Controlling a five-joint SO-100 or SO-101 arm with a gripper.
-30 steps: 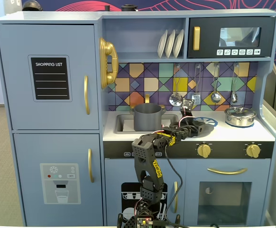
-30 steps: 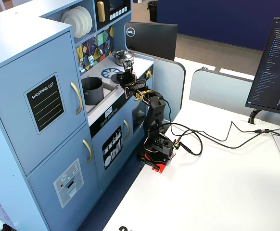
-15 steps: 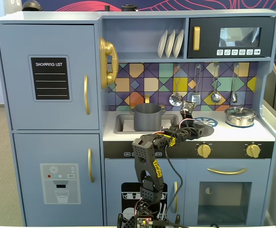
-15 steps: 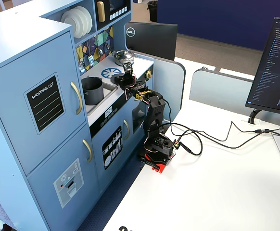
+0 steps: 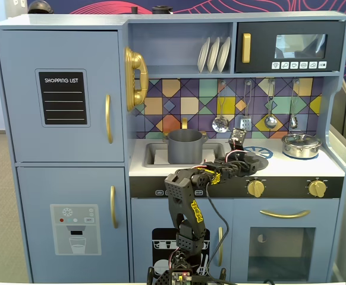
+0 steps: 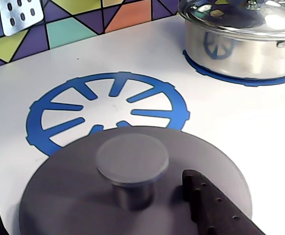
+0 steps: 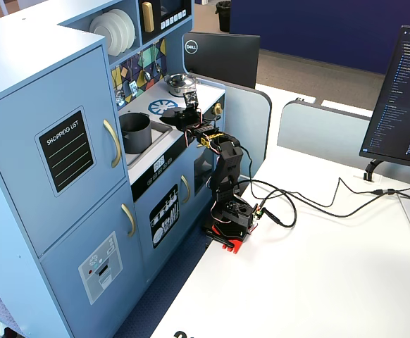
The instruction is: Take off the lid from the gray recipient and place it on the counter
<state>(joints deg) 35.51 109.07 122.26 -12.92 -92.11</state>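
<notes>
Since lid fills lower centre of wrist view, over counter | gripper fingers straddle knob, I can't tell contact | I judge it light, stiff; take knob

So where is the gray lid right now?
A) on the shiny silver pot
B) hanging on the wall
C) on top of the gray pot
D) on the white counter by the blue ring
D: in the wrist view the gray lid lies on the counter, covering the near edge of the blue ring, and the gray pot stands open.
</notes>
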